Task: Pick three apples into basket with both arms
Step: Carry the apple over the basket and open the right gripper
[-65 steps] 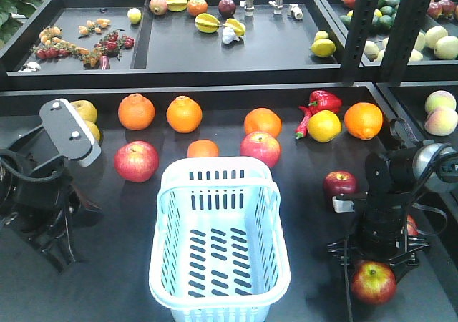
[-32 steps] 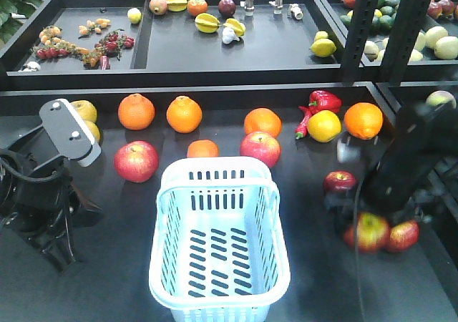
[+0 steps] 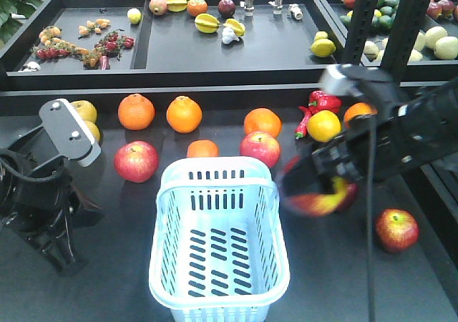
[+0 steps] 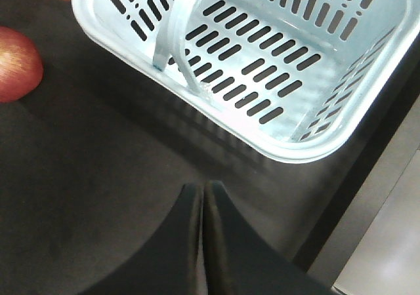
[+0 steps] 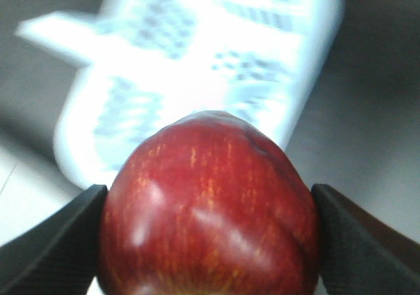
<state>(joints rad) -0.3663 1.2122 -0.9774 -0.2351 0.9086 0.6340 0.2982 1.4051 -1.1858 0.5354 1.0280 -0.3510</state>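
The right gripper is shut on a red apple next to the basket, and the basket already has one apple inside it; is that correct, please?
Not quite. The basket is empty: the front-facing view shows only its bare slotted bottom. The rest stands: the right gripper is shut on a red apple next to the basket.

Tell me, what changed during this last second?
The right claw, clamped on a red apple, lifted it and swung left toward the basket. The left claw, basket and oranges stayed put.
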